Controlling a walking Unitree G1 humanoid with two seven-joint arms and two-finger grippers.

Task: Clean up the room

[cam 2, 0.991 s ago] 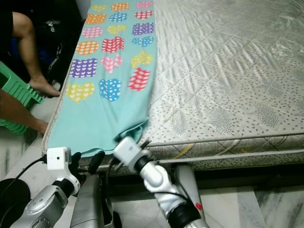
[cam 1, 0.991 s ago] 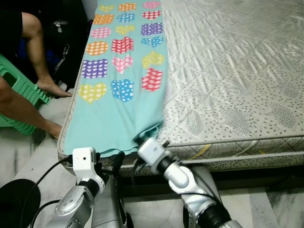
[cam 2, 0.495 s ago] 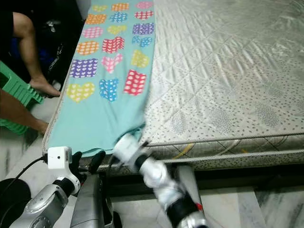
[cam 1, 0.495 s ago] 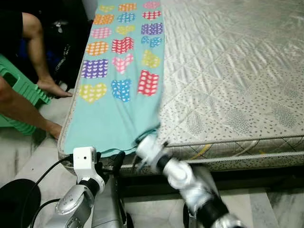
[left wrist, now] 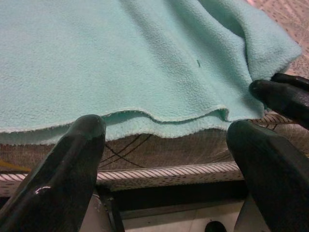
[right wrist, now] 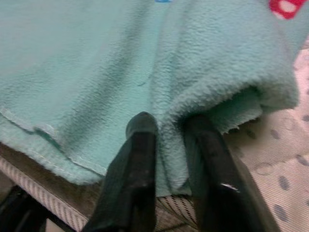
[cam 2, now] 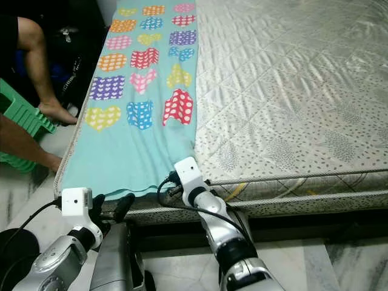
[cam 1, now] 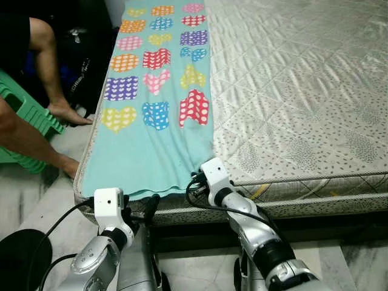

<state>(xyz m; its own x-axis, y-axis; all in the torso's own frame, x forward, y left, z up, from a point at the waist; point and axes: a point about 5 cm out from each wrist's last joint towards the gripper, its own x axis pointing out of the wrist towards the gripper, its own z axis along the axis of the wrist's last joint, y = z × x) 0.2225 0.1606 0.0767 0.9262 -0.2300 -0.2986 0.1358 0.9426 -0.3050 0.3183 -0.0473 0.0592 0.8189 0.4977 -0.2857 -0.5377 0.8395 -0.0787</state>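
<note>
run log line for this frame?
right gripper: shut on blanket corner | left gripper: open, near hem | mattress: mostly bare

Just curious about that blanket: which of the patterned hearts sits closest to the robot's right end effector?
The red heart with white dots, last in the blanket's right-hand column, is nearest the right end effector; the blue and yellow hearts lie further left.
</note>
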